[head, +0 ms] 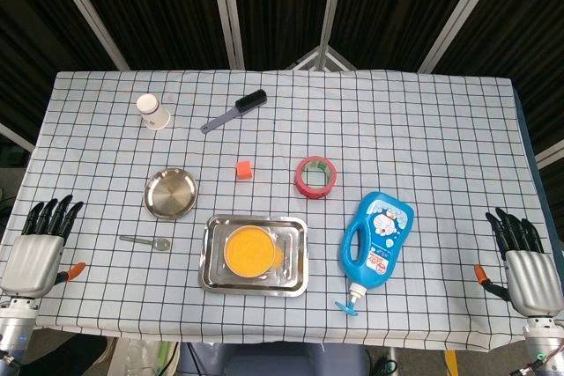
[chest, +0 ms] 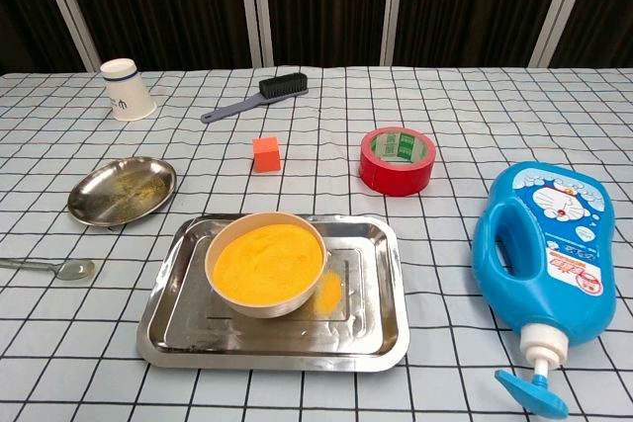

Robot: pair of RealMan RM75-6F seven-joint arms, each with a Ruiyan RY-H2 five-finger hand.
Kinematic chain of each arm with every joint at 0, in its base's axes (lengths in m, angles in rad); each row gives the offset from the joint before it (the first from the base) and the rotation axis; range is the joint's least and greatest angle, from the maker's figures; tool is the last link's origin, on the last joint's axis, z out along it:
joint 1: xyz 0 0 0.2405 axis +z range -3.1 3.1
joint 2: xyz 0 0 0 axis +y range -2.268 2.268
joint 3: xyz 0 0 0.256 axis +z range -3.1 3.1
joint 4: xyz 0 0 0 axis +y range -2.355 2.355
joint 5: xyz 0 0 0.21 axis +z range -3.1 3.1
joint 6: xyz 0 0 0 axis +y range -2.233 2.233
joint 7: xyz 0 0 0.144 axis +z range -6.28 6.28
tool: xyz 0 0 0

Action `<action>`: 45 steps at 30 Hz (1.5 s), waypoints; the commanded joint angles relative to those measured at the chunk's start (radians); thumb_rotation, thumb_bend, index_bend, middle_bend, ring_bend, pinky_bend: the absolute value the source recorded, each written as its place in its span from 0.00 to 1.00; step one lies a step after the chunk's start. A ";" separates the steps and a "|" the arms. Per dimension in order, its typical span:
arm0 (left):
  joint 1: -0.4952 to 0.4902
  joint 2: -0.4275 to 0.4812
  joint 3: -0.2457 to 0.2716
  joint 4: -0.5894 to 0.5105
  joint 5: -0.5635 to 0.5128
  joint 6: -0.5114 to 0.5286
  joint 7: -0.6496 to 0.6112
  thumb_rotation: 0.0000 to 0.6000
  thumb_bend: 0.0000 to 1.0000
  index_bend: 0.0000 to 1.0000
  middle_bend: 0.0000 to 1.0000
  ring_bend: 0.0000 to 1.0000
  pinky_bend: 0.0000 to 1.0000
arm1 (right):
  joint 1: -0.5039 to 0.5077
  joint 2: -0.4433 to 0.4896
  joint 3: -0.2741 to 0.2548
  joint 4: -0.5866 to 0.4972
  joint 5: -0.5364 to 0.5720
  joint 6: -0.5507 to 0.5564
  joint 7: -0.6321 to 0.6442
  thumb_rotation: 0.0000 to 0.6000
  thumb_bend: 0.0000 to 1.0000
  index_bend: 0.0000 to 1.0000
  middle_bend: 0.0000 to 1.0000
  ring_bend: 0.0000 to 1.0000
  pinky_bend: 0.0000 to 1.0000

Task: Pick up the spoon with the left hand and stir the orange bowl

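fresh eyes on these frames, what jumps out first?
Probably the orange bowl, bright against its steel tray at the near centre of the checked table. Next, the big blue bottle lying on its side to the right, pump toward the near edge, and the red tape roll behind the tray. The spoon lies small at the left, untouched.

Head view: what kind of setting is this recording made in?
Probably a lab test bench: a table with a checked cloth, dark curtains behind, and unrelated props such as a red tape roll and blue detergent bottle.
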 commanded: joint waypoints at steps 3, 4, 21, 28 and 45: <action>-0.002 -0.001 0.000 0.002 0.002 -0.004 0.002 1.00 0.00 0.00 0.00 0.00 0.00 | -0.001 0.000 -0.002 0.000 -0.003 0.003 -0.001 1.00 0.38 0.00 0.00 0.00 0.00; -0.003 -0.001 0.000 0.002 0.004 -0.005 0.003 1.00 0.00 0.00 0.00 0.00 0.00 | -0.002 0.000 -0.002 0.000 -0.003 0.004 0.000 1.00 0.38 0.00 0.00 0.00 0.00; -0.085 -0.025 -0.034 -0.009 -0.157 -0.211 -0.007 1.00 0.23 0.41 0.00 0.00 0.00 | -0.004 -0.001 -0.001 -0.004 -0.001 0.006 0.003 1.00 0.38 0.00 0.00 0.00 0.00; -0.158 -0.090 -0.062 0.059 -0.279 -0.306 0.132 1.00 0.29 0.53 0.00 0.00 0.00 | -0.008 -0.002 -0.001 -0.002 -0.007 0.016 0.006 1.00 0.38 0.00 0.00 0.00 0.00; -0.241 -0.254 -0.083 0.231 -0.394 -0.351 0.278 1.00 0.37 0.48 0.00 0.00 0.00 | -0.007 -0.001 0.000 -0.005 0.002 0.007 0.015 1.00 0.38 0.00 0.00 0.00 0.00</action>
